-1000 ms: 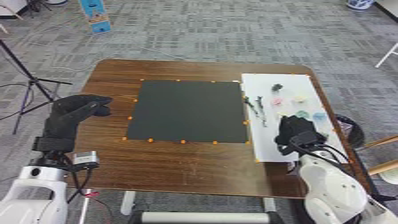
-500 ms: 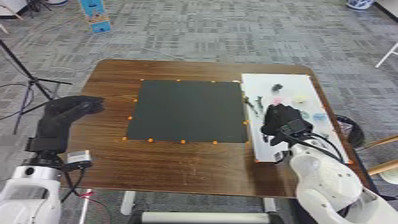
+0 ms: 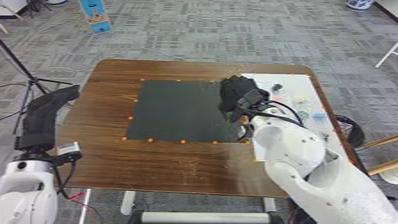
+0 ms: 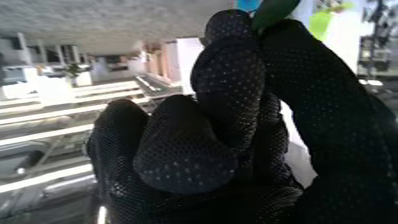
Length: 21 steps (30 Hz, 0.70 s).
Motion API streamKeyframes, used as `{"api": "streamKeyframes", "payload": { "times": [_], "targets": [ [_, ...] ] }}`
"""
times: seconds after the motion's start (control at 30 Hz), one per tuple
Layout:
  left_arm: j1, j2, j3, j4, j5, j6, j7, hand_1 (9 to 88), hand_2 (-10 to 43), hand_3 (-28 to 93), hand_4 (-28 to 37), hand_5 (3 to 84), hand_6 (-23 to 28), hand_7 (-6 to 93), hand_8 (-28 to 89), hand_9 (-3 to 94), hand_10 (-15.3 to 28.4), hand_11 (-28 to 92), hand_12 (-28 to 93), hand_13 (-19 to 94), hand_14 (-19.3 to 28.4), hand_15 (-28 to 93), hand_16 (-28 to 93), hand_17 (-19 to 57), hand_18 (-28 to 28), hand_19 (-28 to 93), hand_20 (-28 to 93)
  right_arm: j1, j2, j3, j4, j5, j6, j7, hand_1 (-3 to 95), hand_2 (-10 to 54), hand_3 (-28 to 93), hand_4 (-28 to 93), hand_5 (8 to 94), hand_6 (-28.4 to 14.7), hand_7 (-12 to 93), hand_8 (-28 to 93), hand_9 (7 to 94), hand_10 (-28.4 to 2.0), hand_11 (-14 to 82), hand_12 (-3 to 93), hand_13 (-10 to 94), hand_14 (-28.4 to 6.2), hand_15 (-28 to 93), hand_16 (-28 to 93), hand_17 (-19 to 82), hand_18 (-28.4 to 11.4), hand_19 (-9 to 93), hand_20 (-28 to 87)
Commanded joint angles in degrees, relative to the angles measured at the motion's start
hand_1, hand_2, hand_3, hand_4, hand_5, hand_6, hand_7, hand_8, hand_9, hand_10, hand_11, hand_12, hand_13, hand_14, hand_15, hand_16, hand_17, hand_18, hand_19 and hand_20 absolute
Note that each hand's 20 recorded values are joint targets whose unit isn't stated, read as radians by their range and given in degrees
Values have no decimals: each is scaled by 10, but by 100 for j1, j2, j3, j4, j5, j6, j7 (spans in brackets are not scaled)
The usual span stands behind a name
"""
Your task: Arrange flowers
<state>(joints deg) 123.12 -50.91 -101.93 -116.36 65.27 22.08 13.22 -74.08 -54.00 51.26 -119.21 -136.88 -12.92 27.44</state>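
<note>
In the head view, my right hand (image 3: 238,94) is over the right edge of the black square mat (image 3: 176,112). The right wrist view has my right hand (image 4: 222,80) with thumb and finger pinching a green leaf-like piece (image 4: 274,12); the other fingers are curled. The rest of that piece is out of sight. On the white board (image 3: 266,80) lie a dark flower piece (image 3: 276,87), a pale yellow flower (image 3: 299,99) and a blue one (image 3: 320,116). My left hand (image 3: 44,111) is at the table's left edge, fingers relaxed, holding nothing.
The brown table (image 3: 191,170) surrounds the mat, which has small orange markers along its edges. My right arm crosses the lower part of the white board. A black tripod (image 3: 34,77) stands left of the table, and a dark bin (image 3: 349,131) stands to the right.
My right hand has moved from the white board forward and left to the mat's right edge. My left hand has drawn outward to the left.
</note>
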Motion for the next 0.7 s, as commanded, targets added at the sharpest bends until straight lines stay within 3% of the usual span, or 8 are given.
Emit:
{"api": "streamKeyframes", "payload": {
  "times": [0.03,0.23,0.33,0.37,0.47,0.53,0.57,0.7],
  "targets": [
    [-78,131,107,224,-175,258,-23,149,142,726,-283,486,42,102,-77,481,138,134,85,278,88,67,-50,67,15,11,145,531,-884,-484,392,0,-234,80,524,-95,594,67,821,-5,264,346,930,-88,410,348,937,-34,629,389,702,-140,932,643],
    [-175,68,271,360,-325,244,33,153,142,734,-283,483,37,112,-77,475,136,141,88,288,91,76,-48,73,28,16,143,630,-1485,-845,928,-88,-430,-156,524,-95,594,67,821,-5,264,346,931,-88,409,349,937,-34,630,388,704,-141,932,645],
    [93,1,266,241,-568,356,225,187,142,739,-282,490,30,126,-77,478,131,154,94,306,98,85,-44,88,48,25,149,574,-1538,-1146,943,-47,-404,15,523,-95,595,66,821,-5,264,344,932,-88,409,348,937,-35,631,388,705,-140,932,647],
    [62,-21,310,250,-622,411,209,214,143,743,-282,494,30,133,-78,478,129,157,95,314,103,89,-42,94,57,30,155,542,-1653,-1123,1052,-127,-442,-60,523,-95,595,66,821,-5,265,344,932,-88,409,348,937,-34,631,387,705,-141,932,647],
    [-14,-108,492,312,-899,521,226,258,160,744,-282,507,26,154,-79,485,129,169,101,341,119,101,-34,102,75,49,168,461,-1935,-1056,1325,-300,-518,-186,524,-95,595,65,821,-4,266,344,932,-88,409,348,937,-34,632,387,705,-140,932,647],
    [-116,-152,671,397,-1267,558,299,265,193,731,-282,513,24,162,-86,496,130,175,102,357,123,106,-32,108,75,53,172,444,-2092,-1019,1485,-373,-577,-204,524,-95,594,64,820,-4,267,344,931,-88,410,348,937,-34,633,386,705,-140,932,648],
    [-113,-184,705,407,-1365,592,316,268,209,725,-282,516,24,163,-87,499,132,175,101,361,124,106,-33,112,74,53,173,413,-2198,-981,1578,-468,-603,-270,523,-95,596,66,820,-4,268,344,932,-88,410,348,937,-34,633,385,705,-140,932,648],
    [-212,-201,897,493,-1565,650,350,270,245,712,-282,523,26,162,-90,510,133,176,99,371,120,109,-35,121,68,52,175,383,-2477,-914,1882,-681,-645,-377,523,-95,595,65,820,-4,268,344,932,-88,410,348,937,-34,635,384,705,-140,932,650]
  ]
}}
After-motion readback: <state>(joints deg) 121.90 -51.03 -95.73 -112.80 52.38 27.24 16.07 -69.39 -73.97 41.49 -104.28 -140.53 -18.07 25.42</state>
